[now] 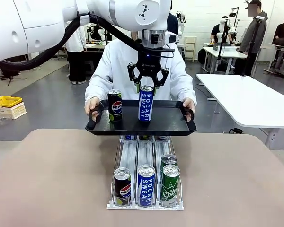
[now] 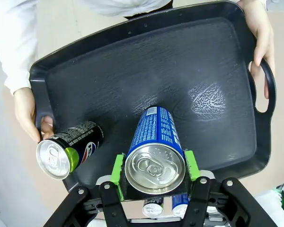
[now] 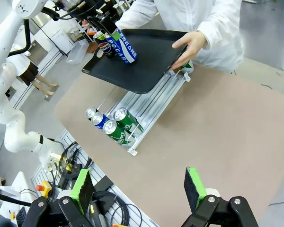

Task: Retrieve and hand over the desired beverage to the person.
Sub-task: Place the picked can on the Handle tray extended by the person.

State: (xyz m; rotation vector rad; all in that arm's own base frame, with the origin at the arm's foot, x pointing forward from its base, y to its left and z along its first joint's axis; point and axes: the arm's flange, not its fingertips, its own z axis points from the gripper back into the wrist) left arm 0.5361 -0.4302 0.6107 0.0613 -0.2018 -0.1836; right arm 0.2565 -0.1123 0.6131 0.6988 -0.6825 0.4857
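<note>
Presently, blue Pocari Sweat can [image 2: 155,156]: upright on black tray [image 2: 217,56], clamped between left gripper [image 2: 155,170] pads; Pepsi can [image 1: 115,105] just beside; tray held by the person [image 1: 114,66]; right gripper [image 3: 139,187] jaws apart, holding nothing.

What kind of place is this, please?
Probably a robotics lab or test hall: a white robot arm works at the table, other work tables stand behind on a bare grey floor, and a rack of drink cans serves as a test setup.

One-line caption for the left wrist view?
Left gripper grips a Pocari Sweat can on the person's black tray, beside a Pepsi can.
</note>
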